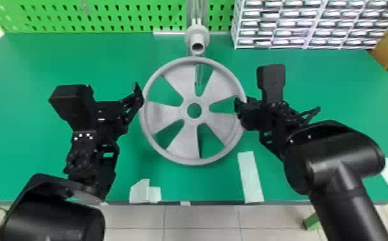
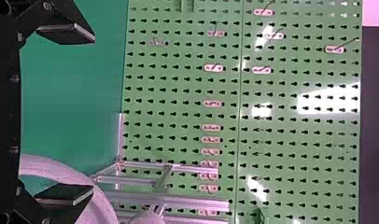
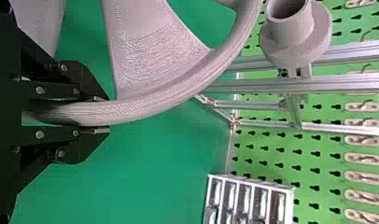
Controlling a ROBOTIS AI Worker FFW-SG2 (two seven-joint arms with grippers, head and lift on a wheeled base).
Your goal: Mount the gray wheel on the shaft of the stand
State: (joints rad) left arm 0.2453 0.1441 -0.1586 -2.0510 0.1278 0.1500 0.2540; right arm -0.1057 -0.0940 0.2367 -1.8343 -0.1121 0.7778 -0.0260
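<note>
One wheel (image 1: 185, 141), pinched in our right gripper (image 3: 103, 115), left gripper (image 2: 92, 114) agape alongside, lies nearer us than the shaft (image 1: 198, 38).

The left arm (image 1: 52, 214) and right arm (image 1: 337, 166) come in from the near side, bent. The left gripper (image 1: 139, 93) has its fingers (image 2: 66, 33) wide apart; the right gripper (image 1: 238, 107) pinches tight.

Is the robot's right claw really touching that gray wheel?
Touching. The right wrist view shows the rim of the gray wheel running between the two fingers of the right claw, one against each side.
</note>
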